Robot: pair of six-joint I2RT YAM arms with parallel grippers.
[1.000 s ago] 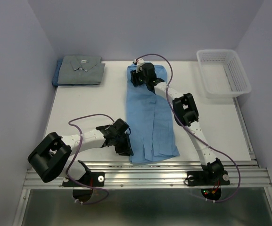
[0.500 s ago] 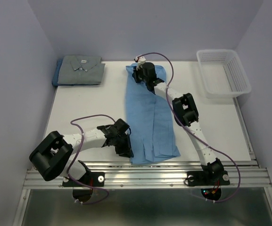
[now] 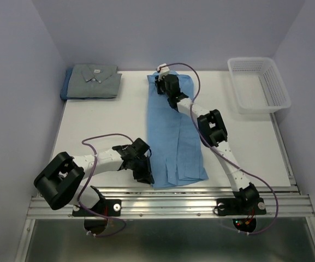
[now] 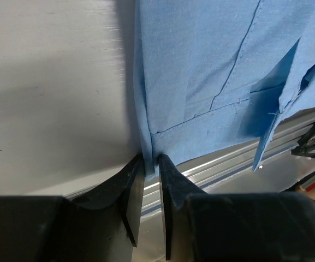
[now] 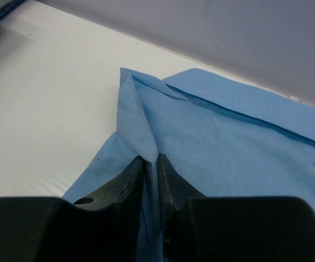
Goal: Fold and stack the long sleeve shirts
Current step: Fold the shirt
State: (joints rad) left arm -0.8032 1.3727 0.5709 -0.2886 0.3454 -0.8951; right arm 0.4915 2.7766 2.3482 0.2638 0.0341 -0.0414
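- The left gripper is closed narrow, pinching the near left corner of the light blue shirt at the near edge of the table.
- The right gripper is nipped onto a raised fold at the shirt's far left corner.
- The shirt lies flat mid-table, with its long axis running near to far.
- The grey shirt sits folded on the darker blue shirt in the far left corner.
- The white mesh basket stands far right, showing only its bare mesh floor.
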